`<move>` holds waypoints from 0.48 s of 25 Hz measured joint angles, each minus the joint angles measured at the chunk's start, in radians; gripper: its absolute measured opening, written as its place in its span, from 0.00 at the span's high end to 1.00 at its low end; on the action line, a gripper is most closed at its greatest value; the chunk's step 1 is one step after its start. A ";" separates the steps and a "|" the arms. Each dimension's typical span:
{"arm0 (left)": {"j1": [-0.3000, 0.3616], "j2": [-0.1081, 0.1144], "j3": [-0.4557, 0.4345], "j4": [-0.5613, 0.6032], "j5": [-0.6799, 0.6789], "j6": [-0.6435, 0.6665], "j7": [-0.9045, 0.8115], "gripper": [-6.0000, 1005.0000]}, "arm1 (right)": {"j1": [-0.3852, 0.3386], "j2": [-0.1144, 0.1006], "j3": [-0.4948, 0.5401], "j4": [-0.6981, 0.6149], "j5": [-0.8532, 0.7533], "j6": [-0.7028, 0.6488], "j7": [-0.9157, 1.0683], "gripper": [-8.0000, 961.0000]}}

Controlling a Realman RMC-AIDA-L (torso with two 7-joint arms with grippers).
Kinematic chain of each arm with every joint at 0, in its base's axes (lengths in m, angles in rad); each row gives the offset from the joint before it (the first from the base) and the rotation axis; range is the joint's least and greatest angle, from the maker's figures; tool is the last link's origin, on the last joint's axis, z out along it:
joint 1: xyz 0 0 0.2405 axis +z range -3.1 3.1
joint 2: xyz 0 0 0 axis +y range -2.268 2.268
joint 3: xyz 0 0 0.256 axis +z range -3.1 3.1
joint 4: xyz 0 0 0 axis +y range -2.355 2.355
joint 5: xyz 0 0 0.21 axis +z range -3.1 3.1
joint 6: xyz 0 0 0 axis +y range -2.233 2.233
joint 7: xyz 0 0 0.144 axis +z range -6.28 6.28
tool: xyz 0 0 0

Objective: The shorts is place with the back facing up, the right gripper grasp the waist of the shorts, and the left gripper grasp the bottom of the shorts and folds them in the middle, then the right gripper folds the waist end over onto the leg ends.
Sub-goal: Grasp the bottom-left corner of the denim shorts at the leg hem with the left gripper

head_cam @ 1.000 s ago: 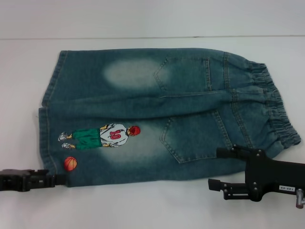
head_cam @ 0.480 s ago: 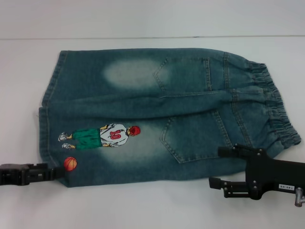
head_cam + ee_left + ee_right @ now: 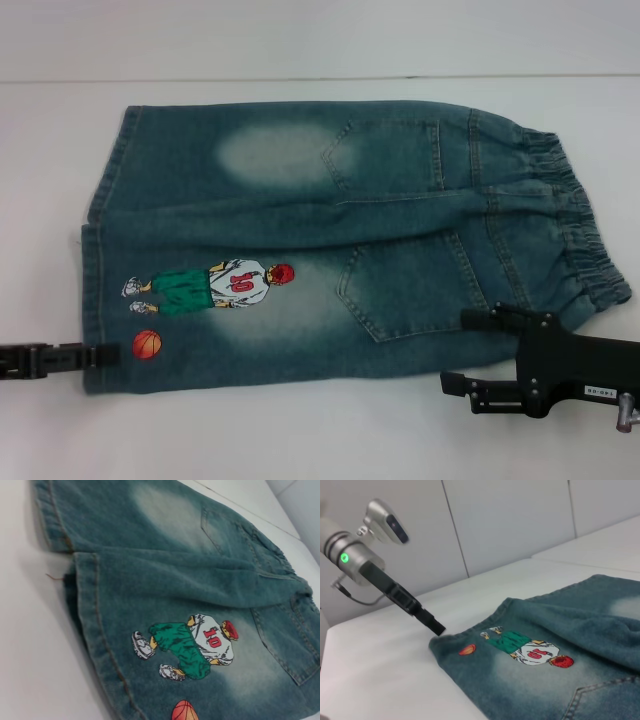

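The denim shorts (image 3: pixel 330 230) lie flat with the back pockets up. The elastic waist (image 3: pixel 585 240) is at the right and the leg ends (image 3: pixel 93 290) at the left. A basketball-player print (image 3: pixel 215 287) is on the near leg, also seen in the left wrist view (image 3: pixel 192 645). My left gripper (image 3: pixel 100 355) reaches in low from the left, open at the near corner of the leg hem; the right wrist view shows its tip (image 3: pixel 437 627) at that corner. My right gripper (image 3: pixel 462 350) stands open at the near edge of the shorts, by the waist, one finger (image 3: pixel 480 318) over the denim.
The shorts rest on a white table (image 3: pixel 300 430). Its far edge (image 3: pixel 320 78) runs behind the shorts, with a white wall (image 3: pixel 510 525) beyond. Bare tabletop shows along the near side and left of the leg ends.
My left gripper has drawn back to the left, and the near hem corner has come out leftward with it and now lies squarer. The right gripper has barely moved.
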 joint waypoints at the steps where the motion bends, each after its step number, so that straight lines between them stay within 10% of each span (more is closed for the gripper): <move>1: 0.002 -0.002 0.000 0.013 0.000 0.005 -0.006 0.13 | 0.000 0.000 0.000 0.000 0.000 0.003 0.000 0.03; 12: -0.012 -0.010 0.006 0.080 0.071 0.007 -0.104 0.13 | -0.007 0.000 0.002 0.000 0.000 0.029 -0.009 0.03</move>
